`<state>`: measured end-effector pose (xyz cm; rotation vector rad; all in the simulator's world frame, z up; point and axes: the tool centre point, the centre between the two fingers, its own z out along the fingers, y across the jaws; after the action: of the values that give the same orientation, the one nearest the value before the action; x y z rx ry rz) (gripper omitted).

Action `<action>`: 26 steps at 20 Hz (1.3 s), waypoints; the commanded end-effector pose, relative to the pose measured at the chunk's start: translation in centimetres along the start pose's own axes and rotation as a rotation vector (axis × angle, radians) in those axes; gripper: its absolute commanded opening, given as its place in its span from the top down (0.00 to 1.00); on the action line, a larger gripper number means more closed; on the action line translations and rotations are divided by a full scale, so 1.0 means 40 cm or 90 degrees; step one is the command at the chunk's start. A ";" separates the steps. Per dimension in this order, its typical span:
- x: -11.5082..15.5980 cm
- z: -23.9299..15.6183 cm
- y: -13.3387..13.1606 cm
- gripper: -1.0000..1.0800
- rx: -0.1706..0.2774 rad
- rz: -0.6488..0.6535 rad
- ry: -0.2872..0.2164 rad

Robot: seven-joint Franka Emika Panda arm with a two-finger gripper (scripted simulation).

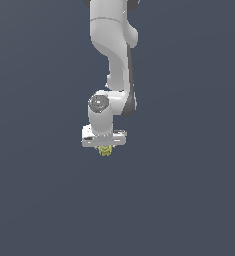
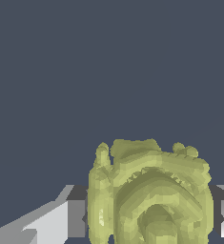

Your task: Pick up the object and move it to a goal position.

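Note:
The object (image 1: 105, 150) is a small yellow-green knobbly lump showing just under the white hand of the arm in the exterior view. In the wrist view the object (image 2: 151, 190) fills the space between the two fingers (image 2: 76, 218), which press against both its sides. My gripper (image 1: 105, 148) is shut on the object. Its fingertips are mostly hidden behind the hand in the exterior view.
The white arm (image 1: 114, 60) comes down from the upper middle of the exterior view. Around it lies only a plain dark grey-blue surface (image 1: 189, 200).

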<state>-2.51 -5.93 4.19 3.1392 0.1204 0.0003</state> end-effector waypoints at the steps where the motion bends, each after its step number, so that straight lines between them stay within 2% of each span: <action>1: 0.000 0.002 -0.001 1.00 0.000 0.000 0.000; 15: 0.010 -0.025 -0.008 1.00 0.000 0.000 0.000; 26: 0.078 -0.197 -0.062 1.00 0.000 0.000 0.000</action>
<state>-0.06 -3.68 10.79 3.1388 0.1197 -0.0001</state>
